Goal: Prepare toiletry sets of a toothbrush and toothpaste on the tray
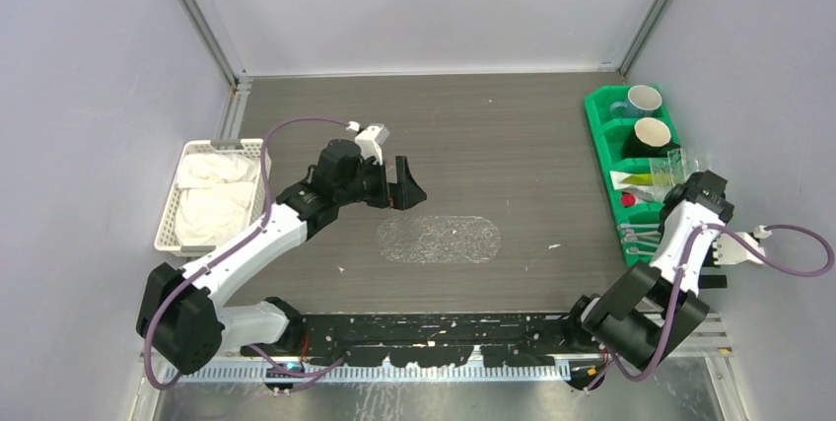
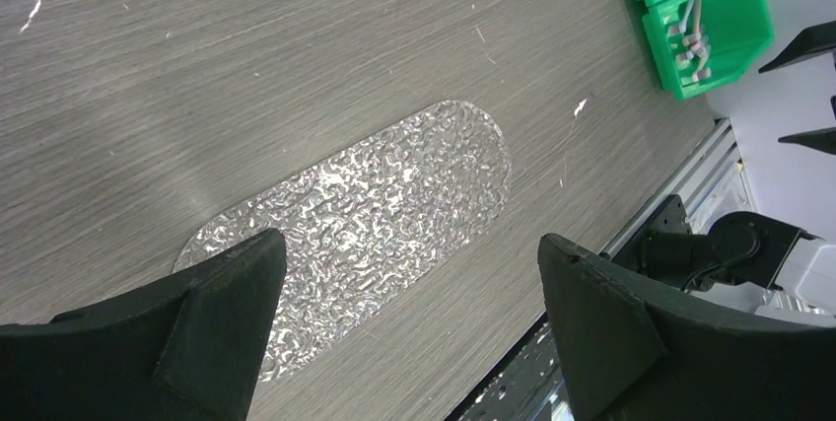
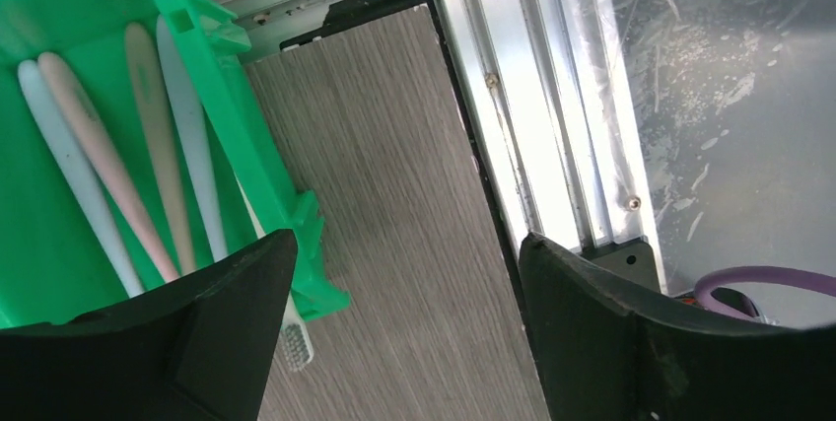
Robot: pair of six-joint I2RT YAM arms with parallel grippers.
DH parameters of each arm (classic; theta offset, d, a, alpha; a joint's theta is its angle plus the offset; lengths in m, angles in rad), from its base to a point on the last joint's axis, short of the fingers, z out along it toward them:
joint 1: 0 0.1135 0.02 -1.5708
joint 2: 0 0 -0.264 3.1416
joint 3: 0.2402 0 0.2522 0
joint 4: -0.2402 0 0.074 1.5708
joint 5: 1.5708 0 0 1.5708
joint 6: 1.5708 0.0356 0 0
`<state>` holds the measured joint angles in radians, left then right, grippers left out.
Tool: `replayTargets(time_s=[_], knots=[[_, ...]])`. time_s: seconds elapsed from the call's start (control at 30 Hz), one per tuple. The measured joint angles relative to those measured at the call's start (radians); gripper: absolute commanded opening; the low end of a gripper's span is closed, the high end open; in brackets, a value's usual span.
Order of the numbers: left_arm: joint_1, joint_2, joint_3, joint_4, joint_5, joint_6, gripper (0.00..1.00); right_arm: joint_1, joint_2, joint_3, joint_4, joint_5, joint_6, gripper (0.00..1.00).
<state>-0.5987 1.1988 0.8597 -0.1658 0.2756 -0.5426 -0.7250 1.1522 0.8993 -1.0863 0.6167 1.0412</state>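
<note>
The speckled transparent oval tray [image 1: 439,240] lies mid-table with nothing on it; it also shows in the left wrist view [image 2: 375,214]. My left gripper [image 1: 406,186] hovers open and empty just behind the tray's left end [image 2: 409,244]. Several toothbrushes [image 3: 99,145] lie in the near compartment of the green bin [image 1: 603,135], and one bristle head [image 3: 294,337] pokes over its edge. A yellow-green and white tube [image 1: 636,180] and a red-capped item [image 1: 628,200] lie in the compartment behind. My right gripper [image 1: 712,268] is open and empty [image 3: 406,239] beside the bin's near right corner.
A white mesh basket [image 1: 212,194] holding white cloths stands at the left edge. Two cups [image 1: 646,99] [image 1: 652,133] fill the bin's far compartments. Clear wrapping [image 1: 680,163] sits at the bin's right side. The metal rail [image 3: 532,96] runs along the table's edge.
</note>
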Motion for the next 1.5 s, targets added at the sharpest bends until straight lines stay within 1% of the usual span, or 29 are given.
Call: replayTargets(time_s=[0.13, 0.17, 0.23, 0.27, 0.3, 0.43, 0.47, 0.53, 0.57, 0.6, 0.63, 0.73, 0.8, 0.87, 1.0, 1.07, 1.2, 1.23, 1.3, 1.4, 1.5], knots=[[-0.002, -0.002, -0.011, -0.003, 0.003, 0.002, 1.00, -0.032, 0.070, 0.000, 0.044, -0.024, 0.001, 0.81], [-0.002, -0.003, -0.014, -0.003, 0.003, 0.002, 1.00, -0.034, 0.087, 0.000, 0.055, -0.031, 0.000, 0.77], [-0.002, -0.005, -0.020, -0.008, 0.002, 0.006, 1.00, -0.037, 0.113, 0.010, 0.090, -0.031, -0.002, 0.75], [-0.002, -0.005, -0.022, -0.011, 0.001, 0.009, 1.00, -0.038, 0.123, 0.013, 0.106, -0.036, -0.002, 0.70], [-0.002, -0.005, -0.023, -0.012, 0.000, 0.011, 1.00, -0.038, 0.136, 0.015, 0.120, -0.041, -0.004, 0.67], [-0.002, -0.005, -0.027, -0.012, -0.005, 0.024, 1.00, -0.038, 0.189, 0.015, 0.156, -0.073, -0.014, 0.65], [-0.002, -0.003, -0.027, -0.011, -0.005, 0.025, 1.00, -0.038, 0.203, 0.015, 0.163, -0.080, -0.015, 0.62], [-0.002, 0.004, -0.027, -0.010, -0.004, 0.026, 1.00, -0.038, 0.219, 0.015, 0.175, -0.091, -0.017, 0.36], [-0.002, 0.010, -0.029, -0.009, -0.004, 0.026, 1.00, -0.038, 0.223, 0.015, 0.178, -0.095, -0.022, 0.25], [-0.002, 0.014, -0.031, -0.007, -0.004, 0.026, 1.00, -0.038, 0.225, 0.014, 0.191, -0.107, -0.017, 0.17], [-0.002, 0.019, -0.035, -0.007, -0.003, 0.026, 1.00, -0.036, 0.225, 0.014, 0.212, -0.113, -0.022, 0.14], [-0.003, 0.023, -0.047, -0.005, -0.003, 0.023, 1.00, -0.034, 0.224, 0.013, 0.213, -0.117, -0.065, 0.14], [-0.003, 0.023, -0.053, -0.003, -0.003, 0.023, 1.00, -0.030, 0.223, 0.012, 0.215, -0.118, -0.078, 0.16], [-0.002, 0.022, -0.056, -0.003, -0.003, 0.022, 1.00, -0.031, 0.222, 0.010, 0.219, -0.121, -0.083, 0.21], [-0.002, 0.022, -0.059, -0.002, -0.003, 0.018, 1.00, -0.031, 0.215, 0.000, 0.232, -0.122, -0.097, 0.22], [-0.002, 0.022, -0.060, 0.001, -0.003, 0.016, 1.00, -0.031, 0.209, -0.006, 0.239, -0.122, -0.101, 0.22], [-0.002, 0.022, -0.065, 0.008, -0.003, 0.000, 1.00, -0.029, 0.207, -0.011, 0.247, -0.124, -0.110, 0.18], [-0.002, 0.022, -0.066, 0.010, -0.003, 0.000, 1.00, -0.028, 0.207, -0.012, 0.249, -0.124, -0.114, 0.14], [-0.002, 0.022, -0.068, 0.017, -0.003, -0.003, 1.00, -0.020, 0.207, -0.014, 0.253, -0.121, -0.124, 0.10], [-0.002, 0.021, -0.076, 0.027, -0.003, -0.007, 1.00, 0.011, 0.209, -0.019, 0.259, -0.098, -0.139, 0.10], [-0.002, 0.021, -0.080, 0.029, -0.003, -0.009, 1.00, 0.064, 0.217, -0.026, 0.265, -0.038, -0.156, 0.10]])
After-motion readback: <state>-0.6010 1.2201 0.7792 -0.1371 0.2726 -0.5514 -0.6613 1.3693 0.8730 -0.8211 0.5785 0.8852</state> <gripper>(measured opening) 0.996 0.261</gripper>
